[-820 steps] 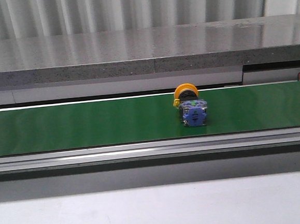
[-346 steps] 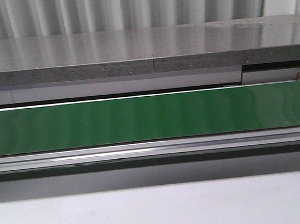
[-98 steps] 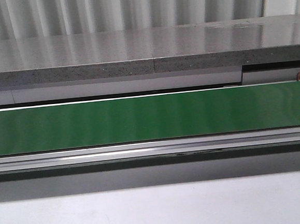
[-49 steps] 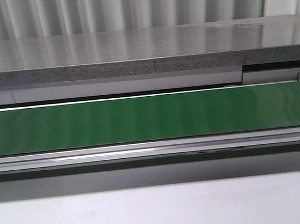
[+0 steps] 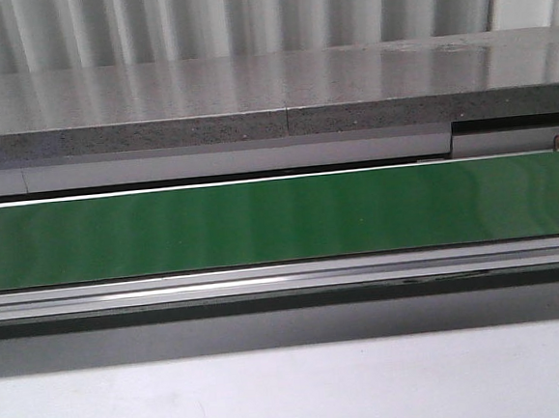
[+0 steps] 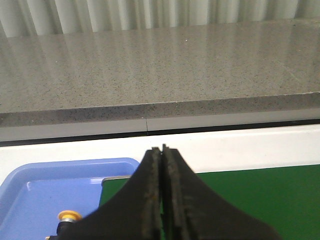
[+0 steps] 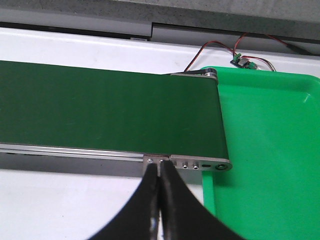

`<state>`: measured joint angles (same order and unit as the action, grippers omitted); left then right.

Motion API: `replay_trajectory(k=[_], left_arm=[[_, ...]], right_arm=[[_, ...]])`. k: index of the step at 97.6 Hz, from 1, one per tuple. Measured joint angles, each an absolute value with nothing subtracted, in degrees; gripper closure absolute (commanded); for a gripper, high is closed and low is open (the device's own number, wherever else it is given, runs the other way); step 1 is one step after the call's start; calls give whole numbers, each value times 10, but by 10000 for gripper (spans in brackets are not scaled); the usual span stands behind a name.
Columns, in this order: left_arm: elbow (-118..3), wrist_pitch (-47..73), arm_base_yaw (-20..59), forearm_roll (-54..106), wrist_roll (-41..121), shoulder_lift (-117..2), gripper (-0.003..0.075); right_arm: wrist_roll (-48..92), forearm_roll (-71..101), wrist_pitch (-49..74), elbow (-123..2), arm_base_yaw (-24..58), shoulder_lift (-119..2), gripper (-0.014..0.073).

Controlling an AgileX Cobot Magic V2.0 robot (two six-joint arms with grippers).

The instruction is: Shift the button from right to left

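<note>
Take the green conveyor belt [image 5: 280,219] as your landmark. The button [image 6: 68,217] lies in the blue tray [image 6: 35,200] just off the belt's left end; you see its yellow cap and part of the black body below it. Your left gripper [image 6: 162,220] hangs over that end with fingers pressed together, holding nothing. Your right gripper [image 7: 159,200] hangs near the belt's other end beside the green tray [image 7: 270,150], fingers likewise together.
</note>
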<state>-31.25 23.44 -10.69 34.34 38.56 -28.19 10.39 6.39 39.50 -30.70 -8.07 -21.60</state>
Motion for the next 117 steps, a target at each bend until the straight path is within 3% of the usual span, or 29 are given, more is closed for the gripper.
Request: replay_trajectory(k=[32,57,86,117], left_arm=[[-303,230,-79,343,385,-282,740],[-249,111,-4,326,379,-269,740],[-157,40,24,20,39,-191,740],[-56,40,24,-33,-22,-87,740]], right_arm=[[104,64,395,-307,-81,-216,662],[104,64,395,-307,-81,-216,662],[104,64,395,-307,-81,-216,662],[104,64,395,-307,-81,-216,662]])
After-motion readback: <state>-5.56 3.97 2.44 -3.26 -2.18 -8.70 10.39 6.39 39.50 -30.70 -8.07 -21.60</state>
